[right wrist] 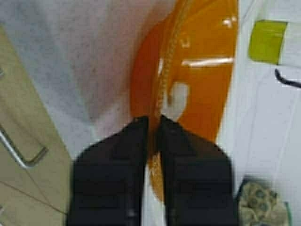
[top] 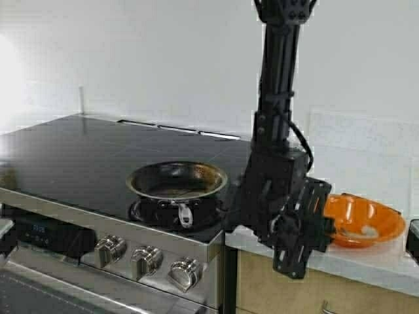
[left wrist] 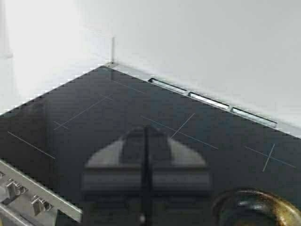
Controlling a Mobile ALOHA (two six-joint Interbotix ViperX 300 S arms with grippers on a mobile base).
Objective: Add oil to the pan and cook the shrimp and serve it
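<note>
The pan (top: pixel 177 180) sits on the black stovetop near its front right, its dark browned inside bare; its rim (left wrist: pixel 256 207) also shows in the left wrist view. An orange bowl (top: pixel 366 219) rests on the white counter to the right of the stove. In it lies the pale curled shrimp (right wrist: pixel 176 101). My right gripper (right wrist: pixel 153 120) is closing on the bowl's near rim, one finger inside and one outside. The oil (right wrist: pixel 268 42) shows as a yellow-green patch beyond the bowl. My left gripper (left wrist: pixel 146 129) hovers shut in front of the stove.
Knobs (top: pixel 147 258) line the stove's front panel. The white wall stands close behind the stovetop (left wrist: pixel 94 122). A greenish patterned cloth or sponge (right wrist: pixel 261 202) lies on the counter beside the bowl. Below the counter is a wooden cabinet with a metal handle (right wrist: pixel 19 150).
</note>
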